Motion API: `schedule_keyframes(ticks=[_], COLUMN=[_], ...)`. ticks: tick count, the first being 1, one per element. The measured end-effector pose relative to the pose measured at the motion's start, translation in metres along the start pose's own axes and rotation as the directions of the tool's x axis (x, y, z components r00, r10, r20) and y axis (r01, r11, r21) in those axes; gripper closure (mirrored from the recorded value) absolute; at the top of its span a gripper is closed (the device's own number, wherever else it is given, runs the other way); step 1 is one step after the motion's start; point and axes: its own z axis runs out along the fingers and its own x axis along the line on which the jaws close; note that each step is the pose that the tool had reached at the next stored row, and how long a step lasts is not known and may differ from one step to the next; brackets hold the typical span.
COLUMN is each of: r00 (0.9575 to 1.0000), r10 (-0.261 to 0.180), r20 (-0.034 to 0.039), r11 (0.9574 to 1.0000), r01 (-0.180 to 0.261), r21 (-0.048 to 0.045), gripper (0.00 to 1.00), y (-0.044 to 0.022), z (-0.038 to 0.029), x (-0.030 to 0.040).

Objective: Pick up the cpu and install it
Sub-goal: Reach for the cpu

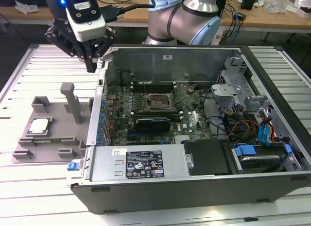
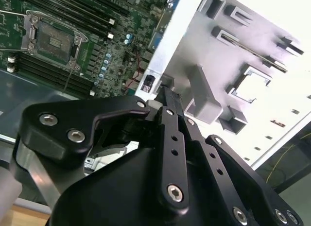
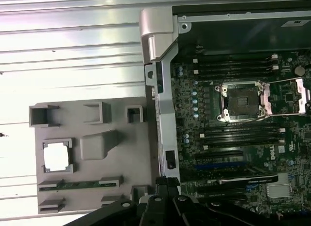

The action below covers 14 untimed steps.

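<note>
The cpu [image 1: 40, 126] lies flat, silver face up, in a square recess of the grey fixture plate [image 1: 57, 123], which rests on the slatted bench [image 1: 29, 65] just beside the open computer case [image 1: 146, 163], on the exterior view's left. In the first wrist view the chip [image 3: 55, 156] sits squarely within its recess and nothing touches it. The hand [image 1: 91, 68] hangs above the case's side wall near its far corner, between the fixture plate and the motherboard [image 1: 194, 120]; it is raised clear of both and well apart from the cpu. Its fingers look drawn narrow, tips together, with nothing held between them, and the second wrist view agrees. The processor socket [image 1: 158, 100] on the motherboard appears unoccupied: in the first wrist view its centre [image 3: 241, 102] is dark, and the metal frame beside it appears swung open. A tall post [image 1: 73, 102] stands on the fixture plate between the cpu and the case wall. Assessment: the pick-up is not yet made and the installation is not yet begun; the task is at its start, with both the grasp of the chip and its seating in the socket left to do
</note>
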Motion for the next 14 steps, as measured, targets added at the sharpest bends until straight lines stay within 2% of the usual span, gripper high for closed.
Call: schedule_keyframes(ticks=[10, 12, 14], r00=[1.0, 1.0, 1.0], r10=[0.0, 0.0, 0.0], r20=[0.0002, 0.0001, 0.0002], r11=[1.0, 1.0, 1.0], r01=[0.0, 0.0, 0.0], r21=[0.0, -0.0001, 0.0], gripper=[0.89, 0.89, 0.89], y=[-0.0019, -0.0021, -0.0027], z=[-0.0007, -0.0008, -0.001], x=[0.0257, 0.0288, 0.0364])
